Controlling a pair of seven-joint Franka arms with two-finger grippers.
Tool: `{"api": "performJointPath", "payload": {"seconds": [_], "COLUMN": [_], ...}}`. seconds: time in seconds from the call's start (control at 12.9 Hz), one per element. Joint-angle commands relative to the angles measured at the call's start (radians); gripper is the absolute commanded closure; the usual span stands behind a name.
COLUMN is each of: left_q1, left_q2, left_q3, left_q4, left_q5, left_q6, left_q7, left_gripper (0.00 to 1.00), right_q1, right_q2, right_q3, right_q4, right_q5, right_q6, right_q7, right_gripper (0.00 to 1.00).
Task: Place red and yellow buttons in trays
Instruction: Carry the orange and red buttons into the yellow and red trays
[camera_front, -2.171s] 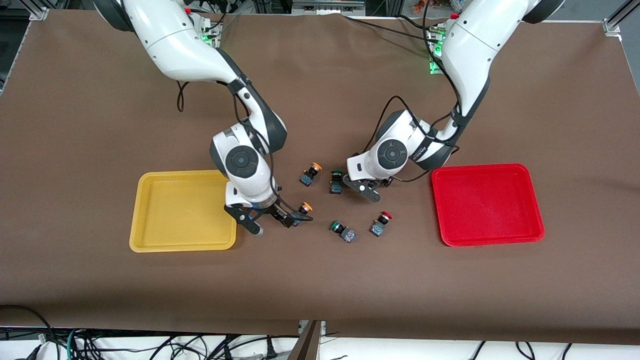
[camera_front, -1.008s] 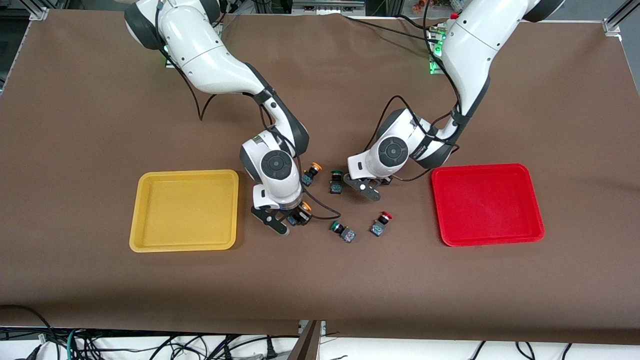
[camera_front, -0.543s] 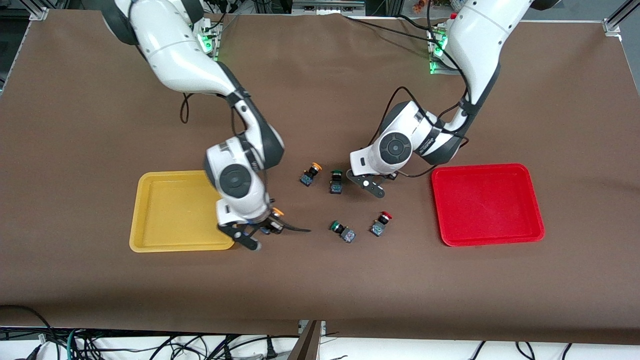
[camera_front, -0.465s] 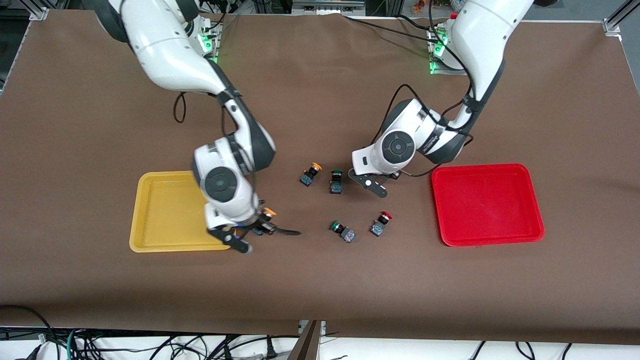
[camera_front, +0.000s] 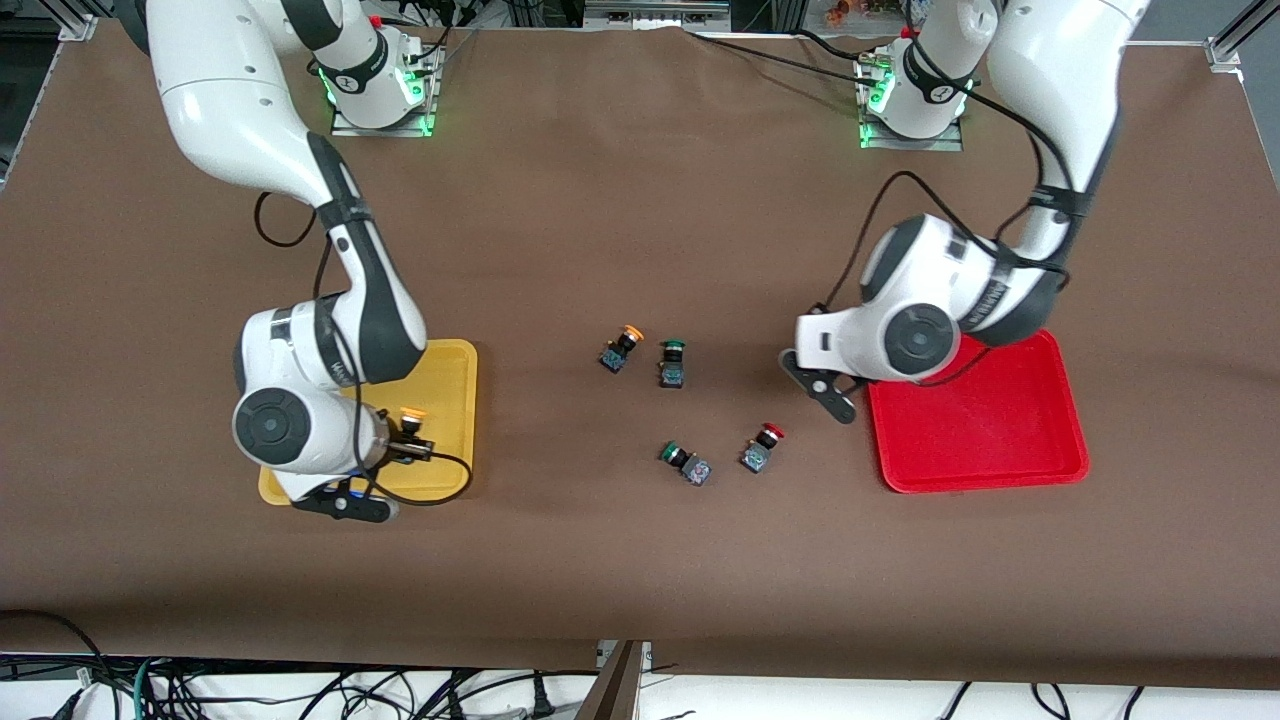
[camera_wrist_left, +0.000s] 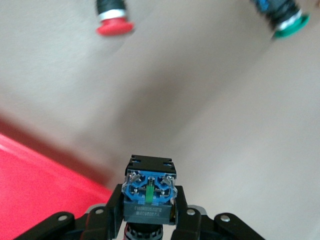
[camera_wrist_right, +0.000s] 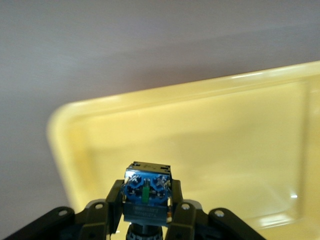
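Observation:
My right gripper (camera_front: 400, 450) hangs over the yellow tray (camera_front: 455, 365), shut on a yellow button (camera_front: 412, 413). The right wrist view shows that button's blue base (camera_wrist_right: 146, 192) between the fingers, with the tray's floor (camera_wrist_right: 210, 145) below. At the red tray's (camera_front: 980, 420) edge toward the right arm's end, my left gripper (camera_front: 830, 390) is shut on a button (camera_wrist_left: 150, 187) whose cap is hidden. That tray's corner (camera_wrist_left: 35, 175) lies beside it. On the table rest a red button (camera_front: 762, 447) and a second yellow button (camera_front: 622, 348).
Two green-capped buttons lie among them, one (camera_front: 672, 362) beside the loose yellow button and one (camera_front: 685, 462) beside the loose red button. Brown cloth covers the table (camera_front: 640, 560), with open cloth between both trays and the front edge.
The right arm carried its yellow button from mid-table to over the yellow tray. The left arm swung with its button from the button cluster to the red tray's edge.

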Motion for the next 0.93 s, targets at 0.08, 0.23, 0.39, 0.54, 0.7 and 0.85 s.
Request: {"api": "performJointPath", "payload": {"seconds": [0.08, 0.23, 0.39, 0.54, 0.7, 0.85], "left_q1": [0.132, 0.166, 0.214, 0.270, 0.298, 0.299], "left_q2": [0.022, 0.042, 0.071, 0.120, 0.149, 0.169], "left_q3": [-0.005, -0.002, -0.003, -0.005, -0.008, -0.008], "left_q4": [0.012, 0.009, 0.002, -0.005, -0.005, -0.005], "left_q5": [0.014, 0.035, 0.081, 0.080, 0.078, 0.078], "left_q6": [-0.010, 0.018, 0.061, 0.121, 0.158, 0.176], "left_q7": [0.315, 0.423, 0.504, 0.605, 0.672, 0.701], "left_gripper": [0.57, 0.57, 0.58, 0.60, 0.62, 0.62], "right_q1": [-0.024, -0.073, -0.081, -0.084, -0.087, -0.100], "right_q2": [-0.026, -0.027, -0.035, -0.066, -0.096, -0.096], "right_q3": [-0.072, -0.072, -0.072, -0.072, -0.074, -0.072], "right_q4": [-0.101, -0.121, -0.147, -0.229, -0.323, -0.323], "right_q5": [0.003, 0.014, 0.016, 0.017, 0.017, 0.017], "right_q6": [0.007, 0.011, 0.017, 0.078, 0.166, 0.168], "right_q7": [-0.155, -0.221, -0.230, -0.230, -0.231, -0.232], "right_gripper": [1.00, 1.00, 1.00, 1.00, 1.00, 0.77]}}
